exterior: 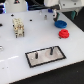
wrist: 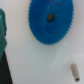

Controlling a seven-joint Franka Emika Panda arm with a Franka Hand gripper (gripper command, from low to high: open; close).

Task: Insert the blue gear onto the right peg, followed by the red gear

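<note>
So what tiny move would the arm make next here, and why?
Probably lower straight down toward the blue gear to grasp it. It lies flat on the white table beside the red gear, away from the right peg, which stands bare. The wrist view looks almost straight down at the gear, so the arm seems to be above it.

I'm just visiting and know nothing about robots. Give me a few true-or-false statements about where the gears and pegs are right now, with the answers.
1. The blue gear is already on the right peg. False: it lies flat on the white table, away from the plate.
2. The red gear lies on the table beside the blue gear. True.
3. Both pegs on the plate are bare. True.
4. The red gear is wider than the blue gear. False: the blue one is wider.
5. In the wrist view, the blue gear shows a centre hole. True.
6. The red gear is stacked on the blue gear. False: they lie side by side.
</note>
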